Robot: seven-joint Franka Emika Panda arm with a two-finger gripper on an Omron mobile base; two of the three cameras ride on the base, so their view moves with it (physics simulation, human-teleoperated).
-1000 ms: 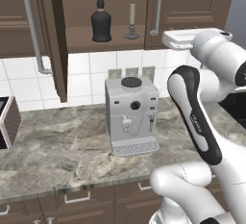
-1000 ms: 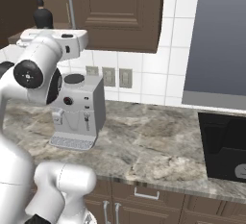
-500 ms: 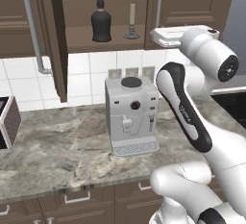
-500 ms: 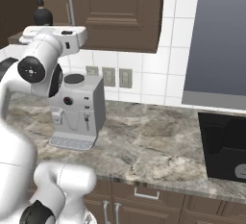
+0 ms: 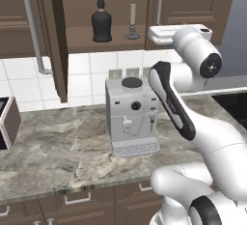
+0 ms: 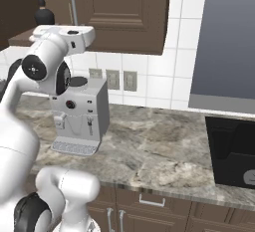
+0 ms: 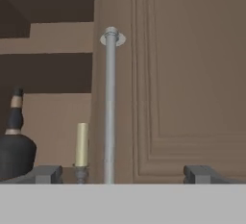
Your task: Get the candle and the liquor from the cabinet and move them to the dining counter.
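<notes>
The candle (image 5: 131, 21) is standing upright on the open cabinet (image 5: 96, 35) shelf, just right of the liquor (image 5: 101, 22). The gripper (image 7: 125, 172) is hovering at shelf height with its fingers spread wide and nothing between them, facing the right door's handle (image 7: 110, 107); the candle is lying left of its centreline. No readable writing.
</notes>
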